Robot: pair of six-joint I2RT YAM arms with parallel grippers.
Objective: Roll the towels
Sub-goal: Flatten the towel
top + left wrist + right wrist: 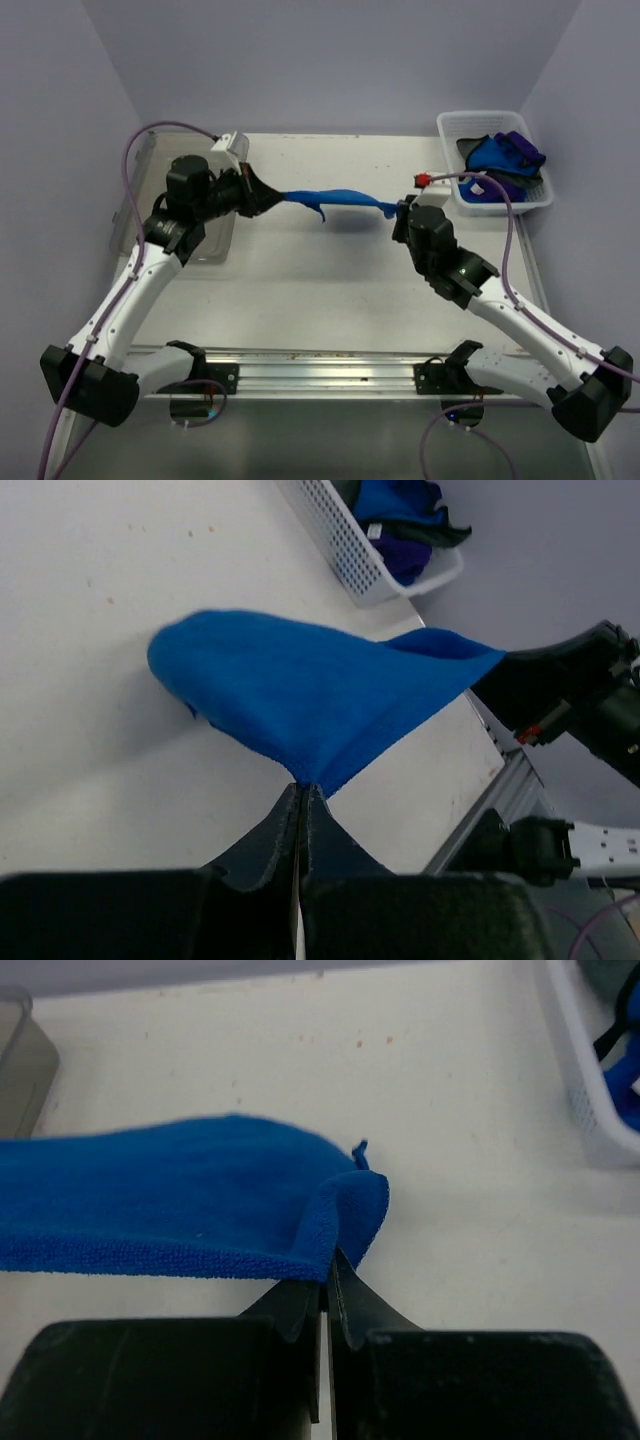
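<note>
Blue across the middle of the top view: towel (335, 197) strung above the table (330, 290), shadow beneath, long axis left to right, dipping a little toward the right. Pinched at its left end by the left gripper (262, 193), at its right end by the right gripper (400, 212) — both pressed together on cloth. White basket (452, 128) at upper right with more towels (503, 155), blue and purple. Clear bin (135, 195) at far left, under the left arm (130, 290). Right arm (520, 300) reaching in from the lower right corner.

Left wrist view: towel (310, 695) fanning up from the closed fingertips at bottom centre, far corner at right against the black right arm (570, 680); basket (340, 550) at top.

Right wrist view: towel (170, 1200) running off the left edge, right corner folded and nipped at lower centre — basket (590, 1110) at right edge, bin (20, 1060) at upper left.
</note>
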